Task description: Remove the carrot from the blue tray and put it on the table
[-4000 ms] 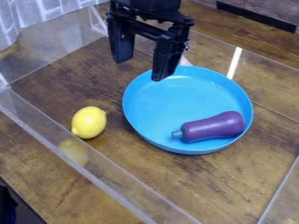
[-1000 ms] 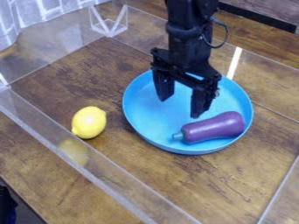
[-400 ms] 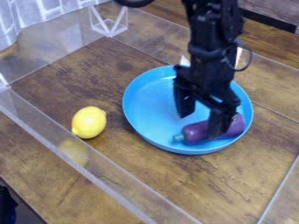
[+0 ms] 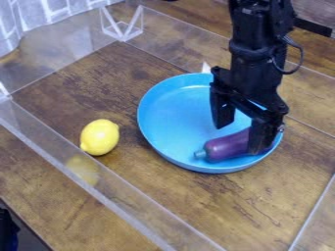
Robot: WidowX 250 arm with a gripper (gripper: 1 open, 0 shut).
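1. A clear wall [image 4: 81, 169] runs along the near left side of my camera view, well apart from the gripper [image 4: 246, 120], with brown planks visible through it.
2. A yellow lemon [image 4: 100, 137] rests on the bare wood of the table [image 4: 78, 88], left of the gripper and outside the tray, near its rim.
3. A pale, thin-lined object [image 4: 120, 22] stands beyond the lemon, to the far left of the gripper; I cannot tell what it is.
4. The round blue tray [image 4: 167, 116] lies flat on the table beneath the gripper, its open floor showing mostly to the gripper's left.
5. The purple carrot [image 4: 229, 146] lies inside the tray, toward its near right side and just below the gripper, greenish stem tip pointing left. Its right part is partly hidden behind a dark finger; I cannot tell whether they touch.
6. My black gripper hangs over the tray's right half with its jaws spread wide, gripping nothing, as the dark arm [image 4: 260, 29] reaches down from above.
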